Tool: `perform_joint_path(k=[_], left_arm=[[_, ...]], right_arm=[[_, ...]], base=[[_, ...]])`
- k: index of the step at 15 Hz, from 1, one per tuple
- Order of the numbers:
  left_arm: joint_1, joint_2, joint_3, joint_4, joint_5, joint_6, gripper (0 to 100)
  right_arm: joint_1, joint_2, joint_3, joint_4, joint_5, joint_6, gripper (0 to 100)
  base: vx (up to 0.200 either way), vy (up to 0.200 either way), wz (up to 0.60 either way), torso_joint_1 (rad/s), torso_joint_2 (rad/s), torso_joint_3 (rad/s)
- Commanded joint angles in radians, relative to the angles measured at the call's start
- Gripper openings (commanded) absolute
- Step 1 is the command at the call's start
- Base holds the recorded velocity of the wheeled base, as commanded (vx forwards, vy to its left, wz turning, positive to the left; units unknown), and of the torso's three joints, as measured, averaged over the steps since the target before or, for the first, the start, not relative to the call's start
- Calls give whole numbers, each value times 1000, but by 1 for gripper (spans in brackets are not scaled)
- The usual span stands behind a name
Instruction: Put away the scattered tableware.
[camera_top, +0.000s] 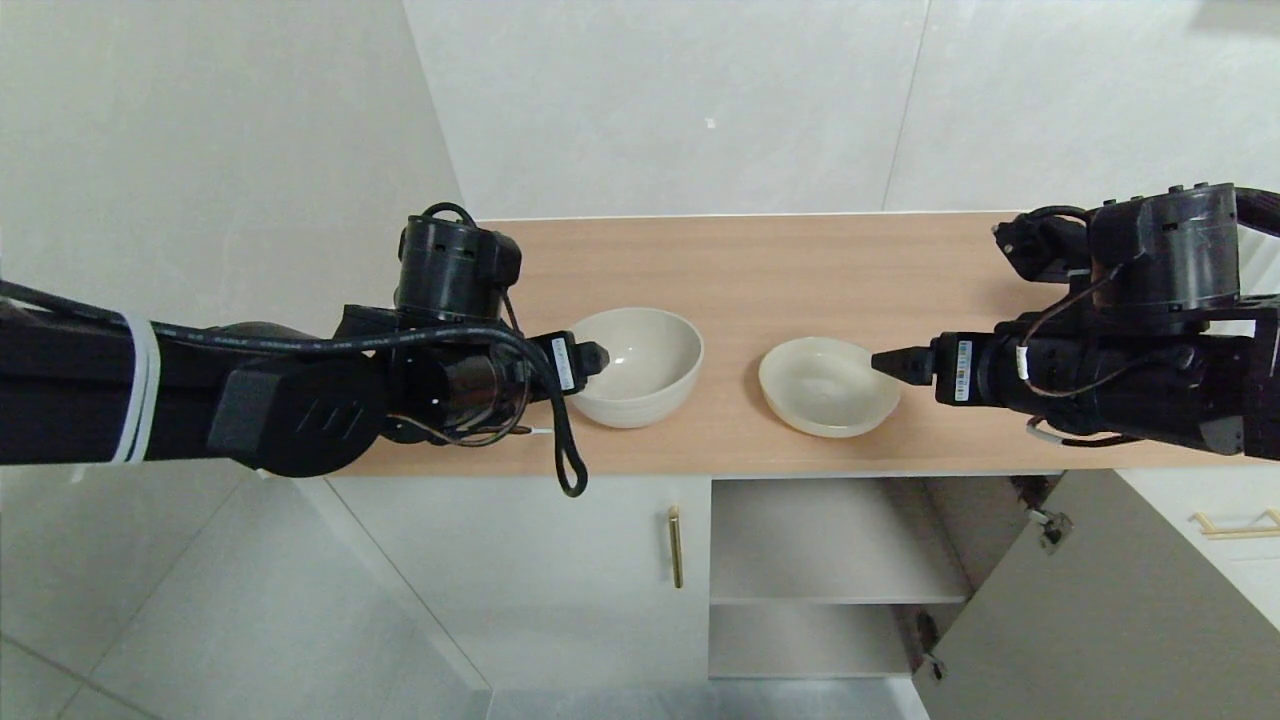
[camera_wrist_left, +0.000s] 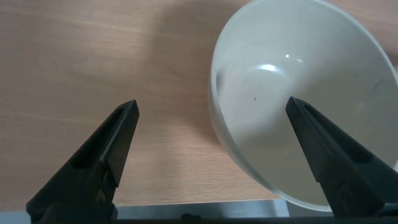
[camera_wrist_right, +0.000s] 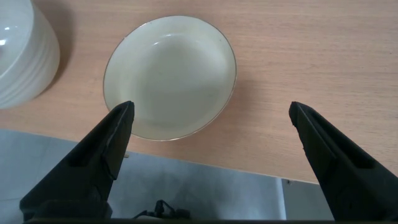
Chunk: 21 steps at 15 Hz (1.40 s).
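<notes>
Two pieces of tableware stand on the wooden counter (camera_top: 780, 270). The deep cream bowl (camera_top: 645, 362) is on the left, and my left gripper (camera_top: 598, 358) hovers at its near-left rim. In the left wrist view this gripper (camera_wrist_left: 211, 104) is open, with the deep bowl's (camera_wrist_left: 298, 93) rim between its fingers, one finger (camera_wrist_left: 323, 155) over the inside. The shallow cream bowl (camera_top: 825, 388) sits to the right. My right gripper (camera_top: 885, 362) is at its right rim, open (camera_wrist_right: 211, 109) and above the shallow bowl's (camera_wrist_right: 169, 78) edge, holding nothing.
Below the counter, a cabinet stands with its right door (camera_top: 1060, 620) swung open, showing two bare shelves (camera_top: 820, 545). A closed door with a gold handle (camera_top: 675, 545) is to its left. A tiled wall rises behind the counter.
</notes>
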Motion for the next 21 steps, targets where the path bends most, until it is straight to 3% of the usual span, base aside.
perform_joint_path(k=[1, 2, 3, 10, 13, 15, 18, 21], left_arm=[[0, 4, 1, 0, 0, 0, 100], [0, 4, 1, 0, 0, 0, 100], [0, 4, 1, 0, 0, 0, 0], [-7, -39, 4, 0, 0, -3, 0], [-7, -94, 13, 0, -14, -52, 0], [-9, -117, 30, 0, -26, -52, 0], [-9, -182, 79, 0, -134, -52, 0], [-9, -234, 113, 0, -233, -52, 0]], right_arm=[[0, 2, -1, 0, 0, 0, 100], [0, 4, -1, 0, 0, 0, 100], [0, 5, -1, 0, 0, 0, 100], [-1, 5, -4, 0, -1, 0, 100], [0, 13, -7, 0, -6, 0, 100], [0, 48, -21, 0, -60, 0, 100], [0, 134, -59, -2, -172, 3, 100], [0, 202, -74, -55, -188, 15, 100]], base=[[0, 0, 0, 0, 0, 0], [0, 0, 0, 0, 0, 0], [0, 0, 0, 0, 0, 0], [0, 0, 0, 0, 0, 0], [0, 0, 0, 0, 0, 0], [0, 0, 0, 0, 0, 0], [0, 0, 0, 0, 0, 0], [0, 0, 0, 0, 0, 0]])
